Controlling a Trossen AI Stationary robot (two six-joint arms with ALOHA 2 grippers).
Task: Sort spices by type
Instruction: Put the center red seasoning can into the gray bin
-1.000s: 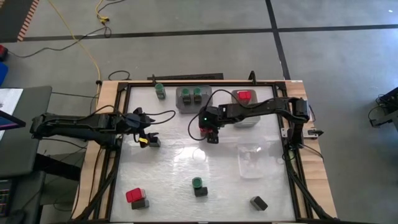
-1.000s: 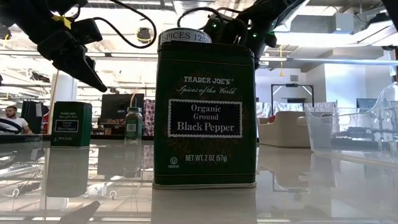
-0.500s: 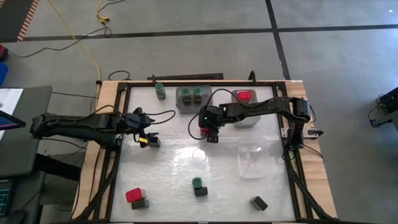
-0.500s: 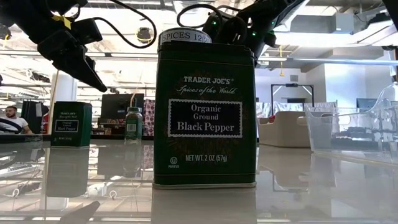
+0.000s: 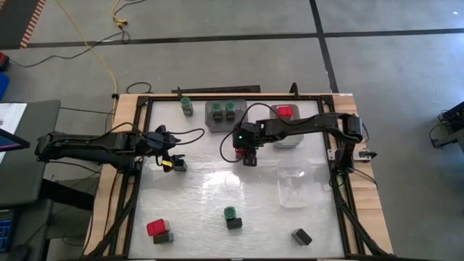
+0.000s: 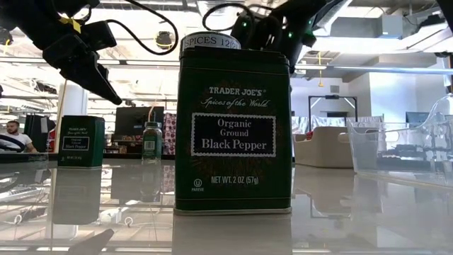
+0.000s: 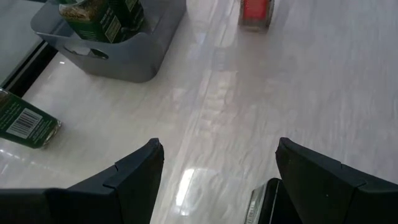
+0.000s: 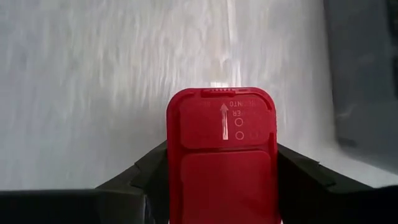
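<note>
The right gripper is near the middle of the table. A red-topped spice box sits right between its two fingers. The fingers press on both sides of the box, so the gripper is holding it. A grey tray with two green-lidded jars is just past the gripper, and one more green jar stands beside that tray. A second red box sits in another tray near the right arm.

The left gripper hangs over the left side of the table. Its fingers are spread wide with nothing between them. A small dark tin lies just under it.

Far from both grippers, a black pepper tin stands with a green jar next to it. A red box on a dark tin and another dark tin are there too.
</note>
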